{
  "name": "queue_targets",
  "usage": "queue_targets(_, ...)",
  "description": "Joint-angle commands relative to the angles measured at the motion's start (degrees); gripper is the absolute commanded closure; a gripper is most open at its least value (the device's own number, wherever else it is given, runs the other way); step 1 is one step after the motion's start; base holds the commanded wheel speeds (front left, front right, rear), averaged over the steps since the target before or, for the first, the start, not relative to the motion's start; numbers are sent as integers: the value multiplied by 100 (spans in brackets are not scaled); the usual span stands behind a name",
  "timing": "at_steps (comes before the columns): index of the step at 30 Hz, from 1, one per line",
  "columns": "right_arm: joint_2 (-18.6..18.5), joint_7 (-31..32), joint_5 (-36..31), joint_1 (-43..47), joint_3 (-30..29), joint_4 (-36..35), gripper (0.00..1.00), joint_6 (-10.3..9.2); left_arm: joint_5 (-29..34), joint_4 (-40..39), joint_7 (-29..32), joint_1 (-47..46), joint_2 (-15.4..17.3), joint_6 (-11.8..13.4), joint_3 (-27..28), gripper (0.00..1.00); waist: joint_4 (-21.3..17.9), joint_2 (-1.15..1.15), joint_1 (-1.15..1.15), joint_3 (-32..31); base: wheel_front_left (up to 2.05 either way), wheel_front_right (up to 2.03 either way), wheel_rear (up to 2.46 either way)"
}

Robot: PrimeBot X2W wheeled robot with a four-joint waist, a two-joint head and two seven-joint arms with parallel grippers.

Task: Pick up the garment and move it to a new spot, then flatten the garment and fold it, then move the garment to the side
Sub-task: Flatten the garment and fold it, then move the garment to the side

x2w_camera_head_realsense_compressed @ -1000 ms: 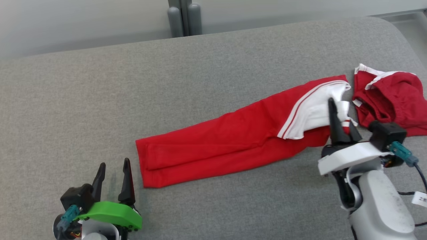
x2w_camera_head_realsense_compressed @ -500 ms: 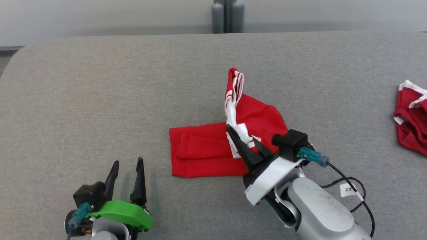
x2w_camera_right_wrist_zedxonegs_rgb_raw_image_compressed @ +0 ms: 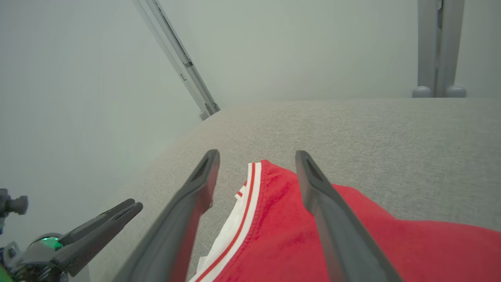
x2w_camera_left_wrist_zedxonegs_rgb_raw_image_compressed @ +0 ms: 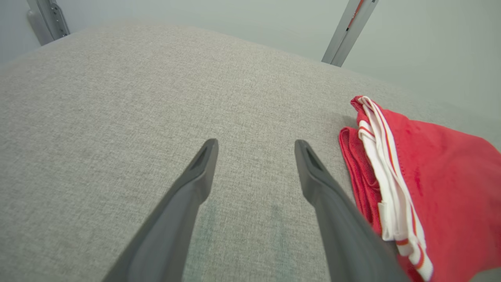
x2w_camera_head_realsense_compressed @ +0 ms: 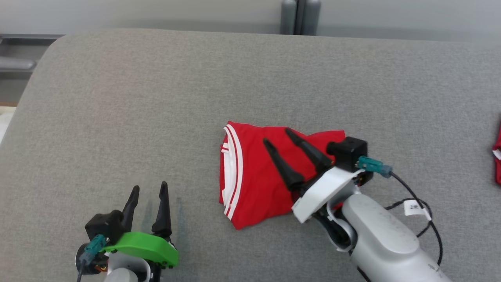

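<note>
The garment, red with white stripes along its waistband, lies folded into a compact wedge in the middle of the grey cushion. My right gripper hovers just over it, open, fingers spread above the red cloth with nothing between them. The right wrist view shows the garment under and between the right gripper. My left gripper stands open over bare cushion at the lower left, apart from the cloth. In the left wrist view the garment lies just right of the left gripper.
A second red piece of clothing shows at the far right edge. Grey posts stand behind the cushion. The cushion's rounded left corner drops off to the floor. A black cable with a tag hangs by my right wrist.
My right gripper carried the striped waistband end leftward over the legs, then opened and let it go; the garment now lies folded shorter. The head camera also swung. The left gripper stayed open.
</note>
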Motion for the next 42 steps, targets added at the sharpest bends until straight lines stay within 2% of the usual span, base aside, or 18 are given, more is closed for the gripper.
queue_targets(1, -46, -8, -231, 156, -308, 61, 0, -8, 56, -11, 0, 33, 15, 13, 55, 0, -221, 0, 0, -90, 0, 0, 0)
queue_targets(6, -35, -8, -1210, 567, -1631, 89, 0, -8, 282, -113, 0, 99, 15, 13, 201, 0, -609, 0, 0, -178, 0, 0, 0)
queue_targets(10, -32, -8, -1886, 977, -2458, -25, 0, -8, 524, -230, 0, 161, 15, 13, 272, 0, -848, 0, 0, -267, 0, 0, 0)
queue_targets(17, -34, -9, -2503, 1680, -3185, -232, 0, -8, 812, -422, 0, 451, 16, 13, 455, 0, -1114, 0, 0, -489, 0, 0, 0)
queue_targets(21, -32, -9, -2614, 2001, -3265, -282, 0, -8, 1077, -575, 0, 641, 15, 13, 484, 0, -1149, 0, 0, -587, 0, 0, 0)
queue_targets(32, -34, -9, -2425, 2439, -3233, -251, 0, -8, 1093, -665, 0, 1060, 15, 13, 414, 0, -1038, 0, 0, -799, 0, 0, 0)
queue_targets(36, -32, -9, -2430, 2179, -3088, -207, 0, -8, 1070, -712, 0, 926, 15, 13, 394, 0, -975, 0, 0, -627, 0, 0, 0)
queue_targets(42, -34, -9, -2386, 1229, -2605, -55, 0, -8, 967, -746, 0, 542, 14, 13, 213, 0, -705, 0, 0, -183, 0, 0, 0)
